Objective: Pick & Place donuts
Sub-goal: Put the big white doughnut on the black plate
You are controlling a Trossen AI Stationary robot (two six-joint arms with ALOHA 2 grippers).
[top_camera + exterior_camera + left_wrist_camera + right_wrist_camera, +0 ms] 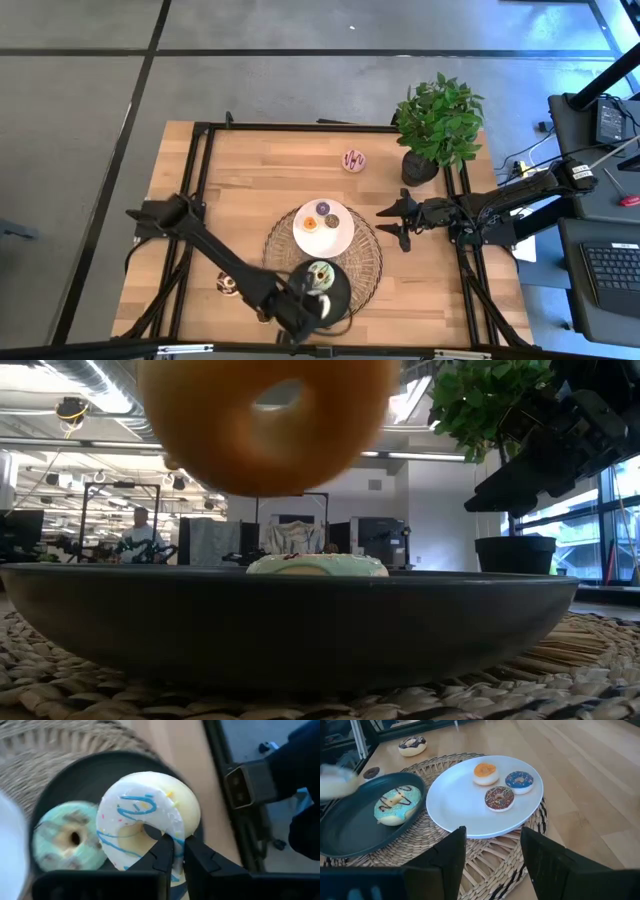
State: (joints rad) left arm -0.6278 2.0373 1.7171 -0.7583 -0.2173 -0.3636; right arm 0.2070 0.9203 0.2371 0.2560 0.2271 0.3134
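My left gripper [178, 851] is shut on a cream donut with blue squiggles [145, 815], held above the black plate [342, 292]. In the low view this donut [270, 420] hangs clear over the plate's rim [300, 620]. A green-iced donut [67, 840] lies flat on the black plate. Three mini donuts, orange [485, 772], blue [519, 781] and brown [499, 797], sit on the white plate [465, 815]. A pink-striped donut [354, 160] and a chocolate one [229, 285] lie on the table. My right gripper [492, 852] is open, to the right of the white plate. My left gripper pinches the cream donut's ring [176, 837] with one finger [162, 852] in the hole and the other [197, 857] outside the rim. The donut is lifted clear, tilted above the black plate and the green donut.
Both plates rest on a round woven mat [372, 268]. A potted plant [438, 125] stands at the table's far right corner, close behind my right arm. Black frame rails [200, 180] run along the table's edges. Bare wood lies at the far left.
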